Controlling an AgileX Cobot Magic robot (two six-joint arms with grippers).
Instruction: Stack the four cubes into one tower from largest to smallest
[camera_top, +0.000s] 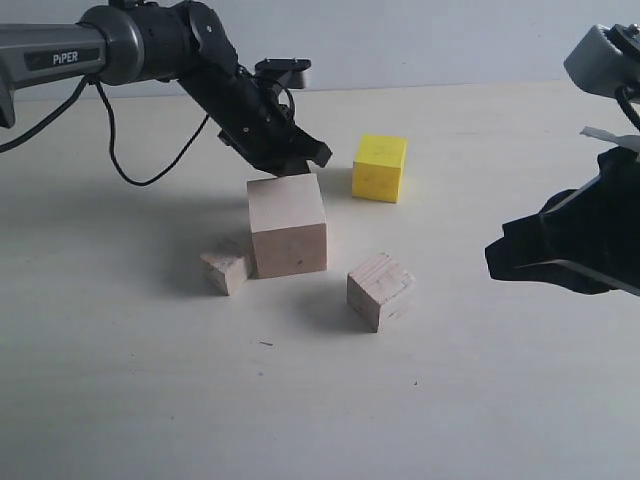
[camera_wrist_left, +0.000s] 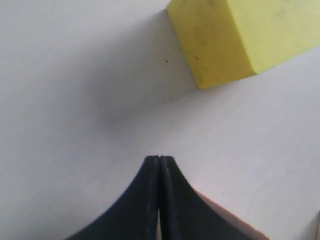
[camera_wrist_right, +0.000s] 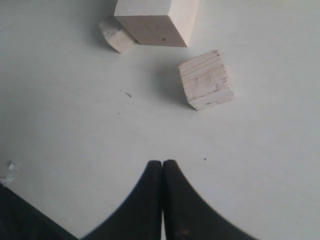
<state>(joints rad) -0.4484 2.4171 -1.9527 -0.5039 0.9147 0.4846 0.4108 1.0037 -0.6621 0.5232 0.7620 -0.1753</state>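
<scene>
The left arm (camera_top: 120, 45), upper left, is a grey tube marked "PiPER" in white, with black joints and a thin black cable (camera_top: 140, 184) looping below. The right arm (camera_top: 575, 235), at the right edge, is grey on top and black below. The left gripper (camera_wrist_left: 159, 161) and right gripper (camera_wrist_right: 162, 164) are black with curved, tapering tips.

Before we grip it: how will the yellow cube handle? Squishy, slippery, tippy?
The yellow cube looks like painted wood: its faces are matte, faintly chipped and smudged, so it is probably rigid and not compressible. It sits flat on the table, so a push should slide it rather than roll or tip it.
</scene>
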